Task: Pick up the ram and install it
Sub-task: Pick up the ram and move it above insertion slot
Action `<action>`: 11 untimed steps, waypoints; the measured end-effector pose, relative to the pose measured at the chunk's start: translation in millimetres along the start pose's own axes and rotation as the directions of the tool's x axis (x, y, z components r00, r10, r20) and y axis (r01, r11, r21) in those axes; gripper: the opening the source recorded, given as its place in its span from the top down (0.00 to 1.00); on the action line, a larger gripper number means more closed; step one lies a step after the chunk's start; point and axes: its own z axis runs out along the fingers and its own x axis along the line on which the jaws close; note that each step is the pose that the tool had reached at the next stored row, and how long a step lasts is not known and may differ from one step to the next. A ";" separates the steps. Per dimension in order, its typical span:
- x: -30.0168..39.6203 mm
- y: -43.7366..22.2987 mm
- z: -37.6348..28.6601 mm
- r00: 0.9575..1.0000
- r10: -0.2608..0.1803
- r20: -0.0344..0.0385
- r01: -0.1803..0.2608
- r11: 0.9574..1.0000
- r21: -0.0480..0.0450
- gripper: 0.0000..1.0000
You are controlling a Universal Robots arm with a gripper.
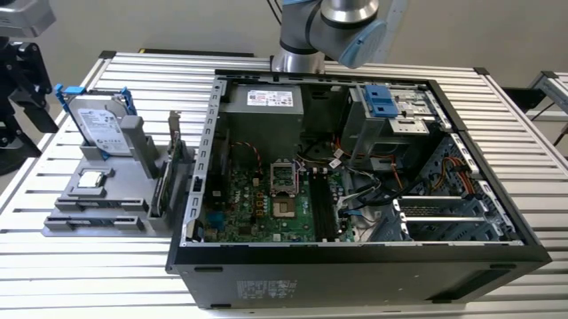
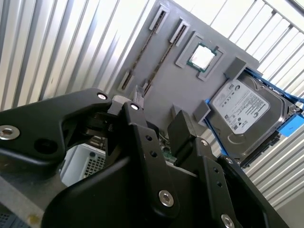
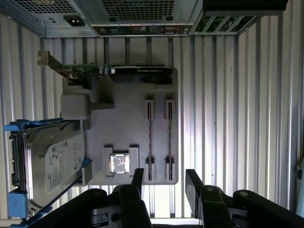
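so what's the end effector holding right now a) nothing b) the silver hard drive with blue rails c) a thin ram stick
a: in the first wrist view the black end effector is open and empty, while two thin ram sticks sit in the grey holder tray.

ram (image 3: 169, 135) edge-on just past the jaws, chips too thin to tell | gripper (image 3: 165, 175) body cropped by frame | arm (image 1: 328, 30) cropped too
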 end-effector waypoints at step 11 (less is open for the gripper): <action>0.0 0.0 3.4 1.000 0.000 0.000 0.000 1.000 0.000 0.00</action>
